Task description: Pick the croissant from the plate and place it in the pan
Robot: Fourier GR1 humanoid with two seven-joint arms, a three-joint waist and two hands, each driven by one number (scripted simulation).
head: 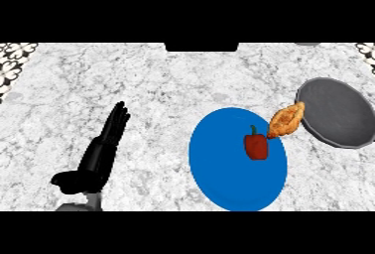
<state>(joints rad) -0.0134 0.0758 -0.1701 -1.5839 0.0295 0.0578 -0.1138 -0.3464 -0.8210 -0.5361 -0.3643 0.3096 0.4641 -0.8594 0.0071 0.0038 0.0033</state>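
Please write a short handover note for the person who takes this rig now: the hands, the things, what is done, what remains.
Left hand: open, fingers straight, resting at the view's left, holding nothing.
Right hand: not in view.
Croissant: spans the blue plate's right rim and the pan's left rim; no hand on it.
Red pepper: on the plate.
Done: croissant is at the pan's edge.
Left: it is not yet fully inside the pan.

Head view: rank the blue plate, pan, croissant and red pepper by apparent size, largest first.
1. blue plate
2. pan
3. croissant and red pepper: both far smaller than the pan and about alike in size, so I leave them unranked.
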